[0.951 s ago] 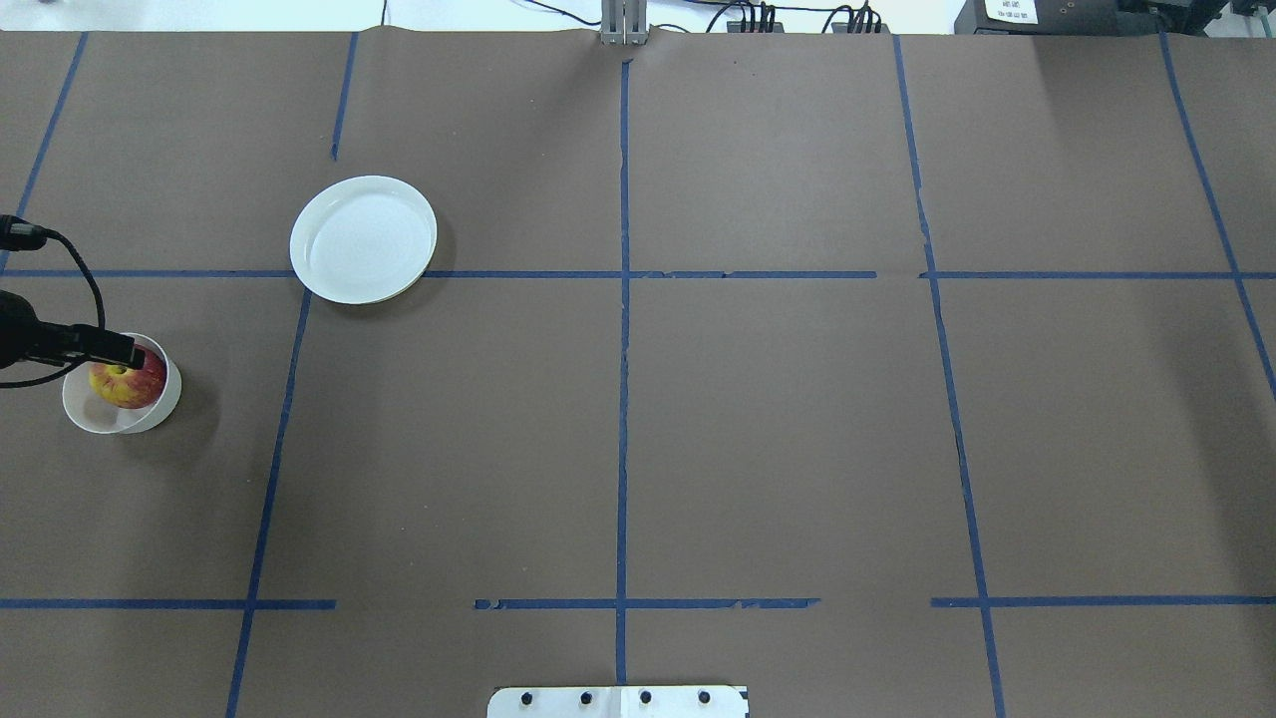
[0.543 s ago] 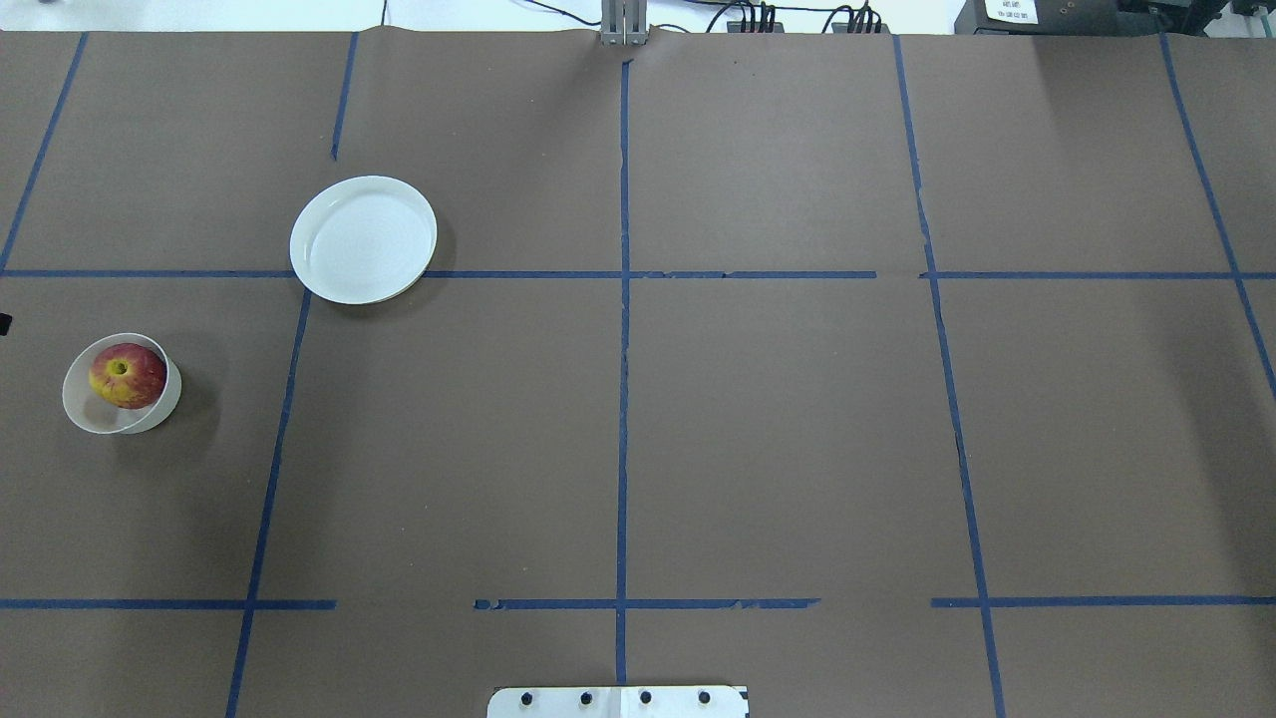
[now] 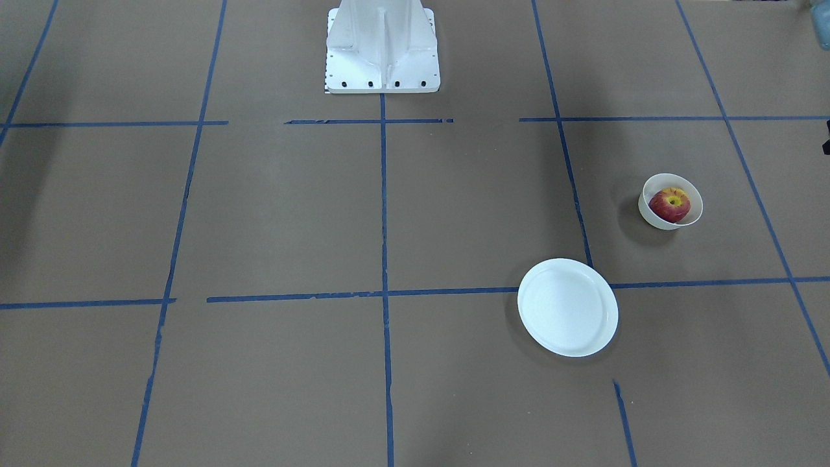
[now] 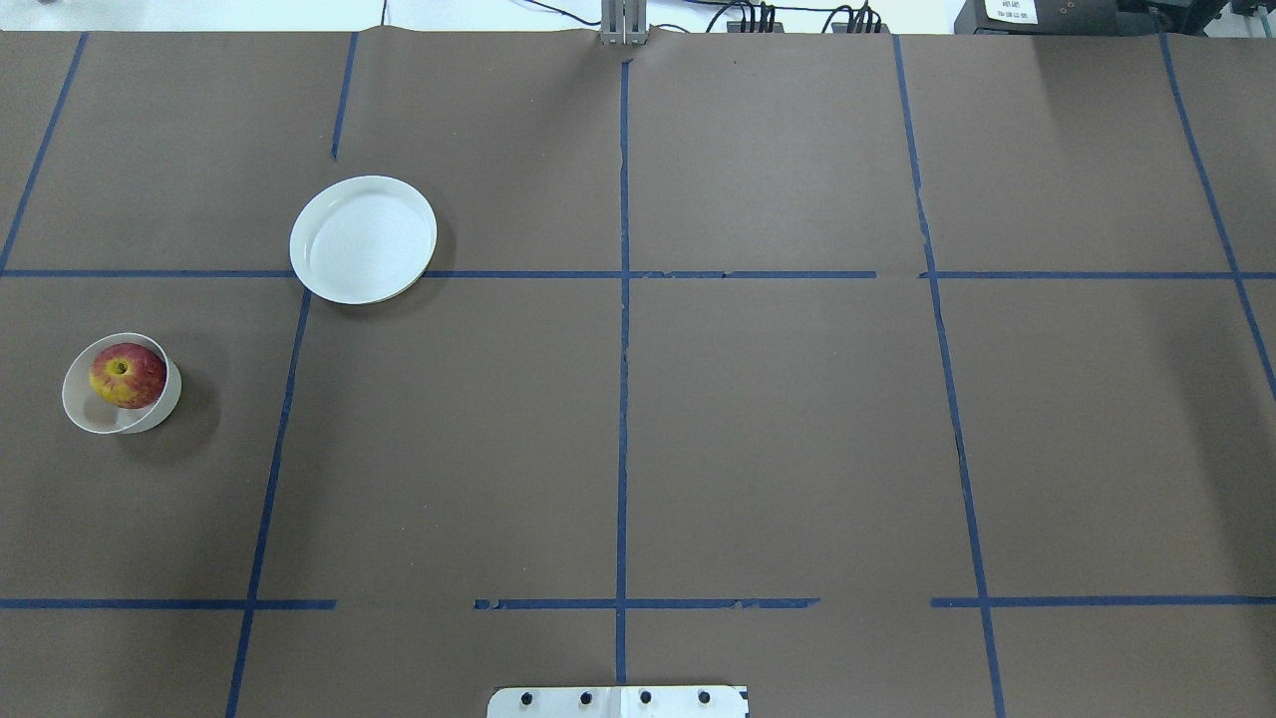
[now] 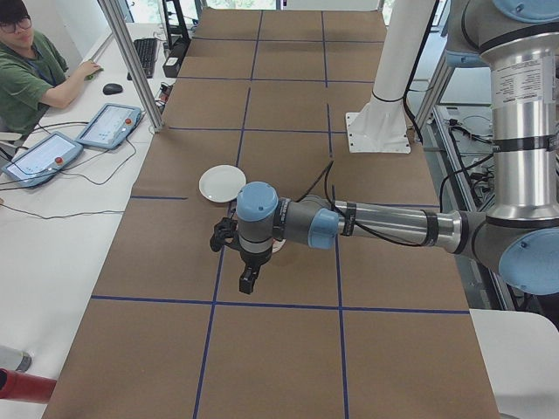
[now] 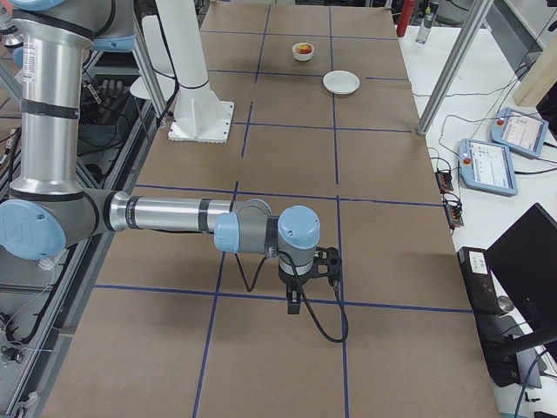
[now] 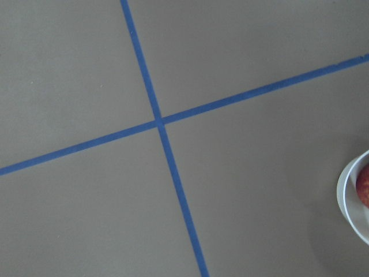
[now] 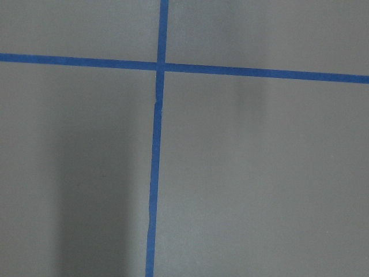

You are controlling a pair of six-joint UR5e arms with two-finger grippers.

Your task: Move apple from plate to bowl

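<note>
The apple [image 4: 128,375], red with a yellow patch, lies in the small white bowl [image 4: 112,423] at the table's left; both also show in the front view, the apple [image 3: 670,205] inside the bowl [image 3: 653,220]. The white plate [image 4: 363,239] is bare. The left wrist view catches the bowl's rim [image 7: 345,196] and a sliver of the apple [image 7: 364,186] at its right edge. My left gripper [image 5: 249,281] hangs beside the bowl, off the overhead view. My right gripper [image 6: 294,301] hangs over bare table far from them. I cannot tell whether either is open or shut.
Brown paper with blue tape lines [image 4: 622,299] covers the table. The robot's white base [image 3: 382,45] stands at the near middle edge. An operator [image 5: 26,74] sits with tablets [image 5: 109,125] beyond the far edge.
My left gripper was over the bowl and apple one second ago; it has since drawn back off the overhead view's left edge. The apple stays in the bowl.
</note>
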